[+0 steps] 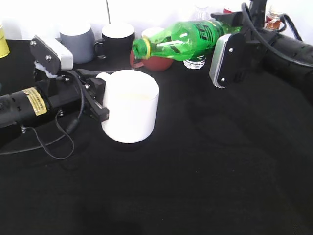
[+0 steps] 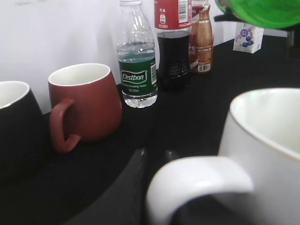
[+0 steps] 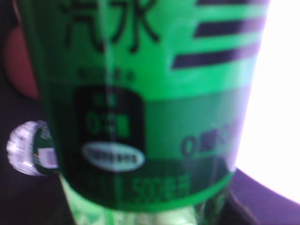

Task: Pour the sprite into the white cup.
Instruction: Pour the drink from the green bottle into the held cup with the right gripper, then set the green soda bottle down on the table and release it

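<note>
Two end effectors work here: the right end effector (image 1: 222,29) is clamped on the sprite bottle (image 1: 183,40), tipped neck-down beyond the white cup (image 1: 131,107), whose handle the left end effector (image 1: 98,98) grips.

Sprite (image 1: 183,40) above cup (image 1: 132,110), mugs (image 1: 78,41) behind.

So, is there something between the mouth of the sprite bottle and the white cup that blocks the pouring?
Nothing visible does. The sprite is tipped on its side in the right gripper, its mouth just above the far rim of the white cup. The left gripper is at the cup's handle side, not over the opening.
</note>
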Robot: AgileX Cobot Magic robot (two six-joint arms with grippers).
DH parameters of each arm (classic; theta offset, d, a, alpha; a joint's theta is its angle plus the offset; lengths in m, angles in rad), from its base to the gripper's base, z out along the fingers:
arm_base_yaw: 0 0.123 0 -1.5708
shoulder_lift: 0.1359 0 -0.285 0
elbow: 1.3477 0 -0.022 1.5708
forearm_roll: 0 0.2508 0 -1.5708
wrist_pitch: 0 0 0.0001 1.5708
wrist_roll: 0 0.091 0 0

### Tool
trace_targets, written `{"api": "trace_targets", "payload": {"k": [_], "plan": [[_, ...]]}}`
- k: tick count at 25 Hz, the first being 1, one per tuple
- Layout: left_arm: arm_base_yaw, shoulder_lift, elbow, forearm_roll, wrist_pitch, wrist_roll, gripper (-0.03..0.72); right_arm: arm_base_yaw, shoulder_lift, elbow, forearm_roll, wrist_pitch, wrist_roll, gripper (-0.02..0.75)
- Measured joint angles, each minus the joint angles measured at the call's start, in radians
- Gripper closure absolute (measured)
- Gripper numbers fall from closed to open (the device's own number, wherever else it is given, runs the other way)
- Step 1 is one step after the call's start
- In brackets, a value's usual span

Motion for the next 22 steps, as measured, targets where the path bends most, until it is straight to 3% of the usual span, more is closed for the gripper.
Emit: {"api": "trace_targets", "payload": {"k": [2, 6, 8, 10, 11, 18, 22], "plan": [[0.000, 0.000, 0.000, -0.030, -0.002, 0.000, 0.613, 0.000, 0.002, 0.004, 0.000, -0.004, 0.193, 0.352], [0.000, 0.001, 0.000, -0.128, -0.026, 0.003, 0.613, 0.000, 0.002, 0.004, 0.024, -0.134, 0.935, 0.353], [0.000, 0.001, 0.001, -0.282, -0.053, 0.061, 0.613, 0.000, 0.002, 0.004, 0.073, -0.144, 1.158, 0.353], [0.017, 0.001, 0.002, -0.490, -0.078, 0.146, 0.613, 0.000, 0.002, 0.004, 0.133, -0.143, 1.211, 0.353], [0.058, 0.001, 0.002, -0.529, -0.092, 0.171, 0.613, 0.000, 0.002, 0.004, 0.159, -0.143, 1.216, 0.353], [0.440, 0.002, -0.003, -0.566, -0.120, 0.185, 0.613, 0.000, 0.002, 0.004, 0.205, -0.142, 1.218, 0.353], [0.525, 0.079, -0.138, -0.564, -0.076, 0.187, 0.613, 0.000, 0.002, 0.004, 0.373, -0.142, 1.217, 0.353]]}}
